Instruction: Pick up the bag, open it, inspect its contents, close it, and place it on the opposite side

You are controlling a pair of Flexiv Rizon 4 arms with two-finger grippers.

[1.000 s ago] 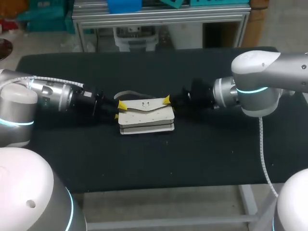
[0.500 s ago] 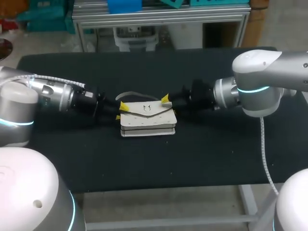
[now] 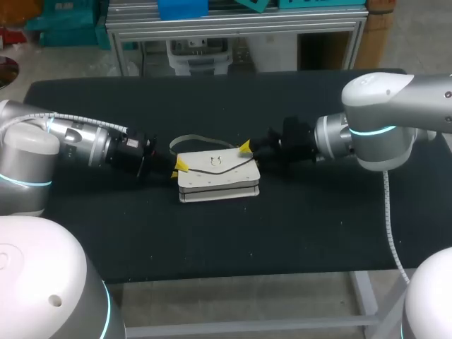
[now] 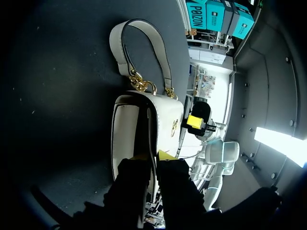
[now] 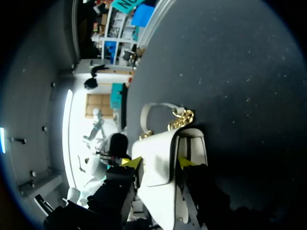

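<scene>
Bag [image 3: 215, 180]: one, white, at the middle of the black table [image 3: 318, 233], its long side running left to right. We cannot tell whether it rests on the table or is held just clear of it.

Flap [image 5: 156, 158]: one, folded over the bag's front, with one small gold clasp [image 4: 172, 127] at its middle. In the left wrist view we see a dark gap between the flap's edge and the bag's body.

Handle [image 4: 139, 25]: one, a short white loop lying flat on the table at the bag's far side. It is joined to the bag by two gold chain pieces [image 4: 139, 84], one at each end.

Arms: two. The left arm [image 3: 78, 141] comes in low from the left and the right arm [image 3: 374, 131] from the right. They meet the bag end-on, from opposite sides.

Left claw [image 4: 152, 156]: one, at the bag's left end. Its two fingers are drawn close together, with the edge of the bag pinched between them.

Right claw [image 5: 159, 162]: one, at the bag's right end. Its two fingers stand wider apart, one yellow tip at each side of the flap, and both appear to press on it.

Yellow tips counted from above: three, two at the left end of the bag and one at its far right corner. The fourth is hidden.
</scene>
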